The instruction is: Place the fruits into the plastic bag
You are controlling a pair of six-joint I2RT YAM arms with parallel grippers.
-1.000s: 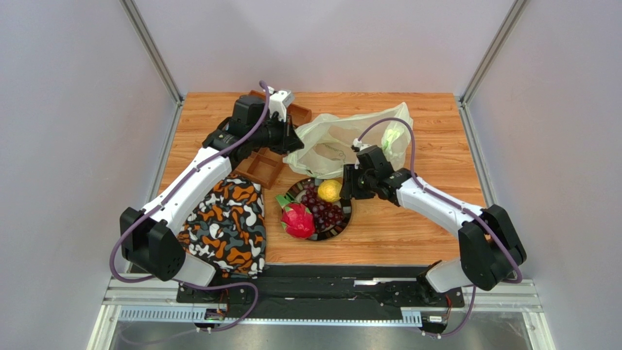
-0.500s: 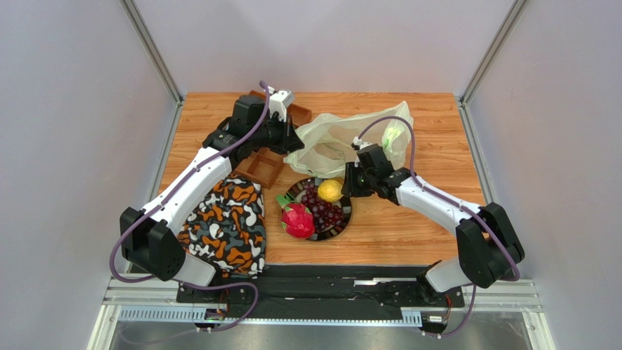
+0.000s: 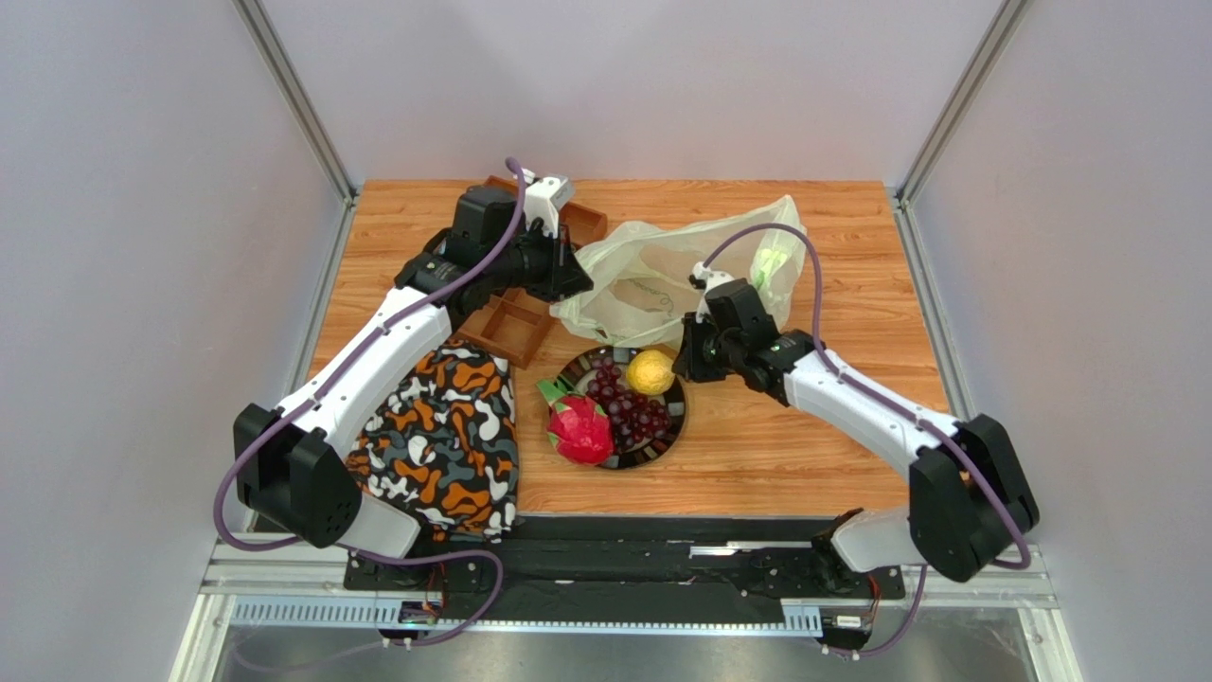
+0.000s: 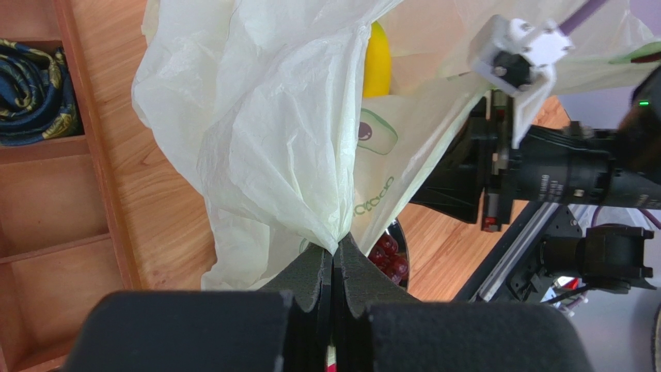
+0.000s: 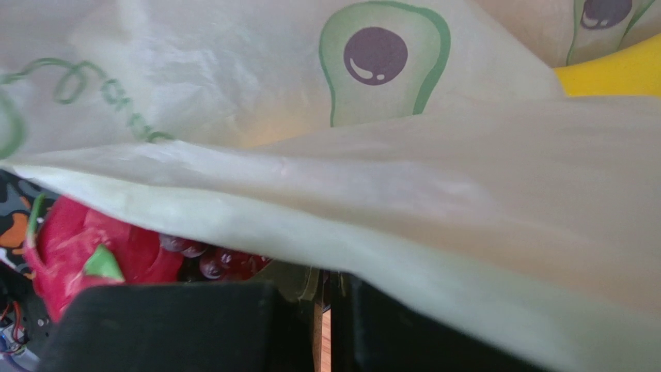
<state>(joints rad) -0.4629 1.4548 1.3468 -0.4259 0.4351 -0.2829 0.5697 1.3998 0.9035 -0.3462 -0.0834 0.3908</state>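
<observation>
Wooden table (image 3: 797, 426): dragon fruit (image 3: 581, 429), grapes (image 3: 636, 412) and yellow fruit (image 3: 650, 372) sit on the plate (image 3: 672, 431). At the plate, the right gripper (image 3: 684, 353) holds the yellow fruit. Beyond and leftward, the left gripper (image 4: 333, 262) clamps a bag fold. The banana (image 4: 377, 66) lies inside.

Only print: green script (image 4: 374, 198) on plastic bag (image 4: 271, 139), by avocado pic (image 4: 376, 133). It's creased and partly folded, so can't read the word. No other txt, nos. or brands legible.
</observation>
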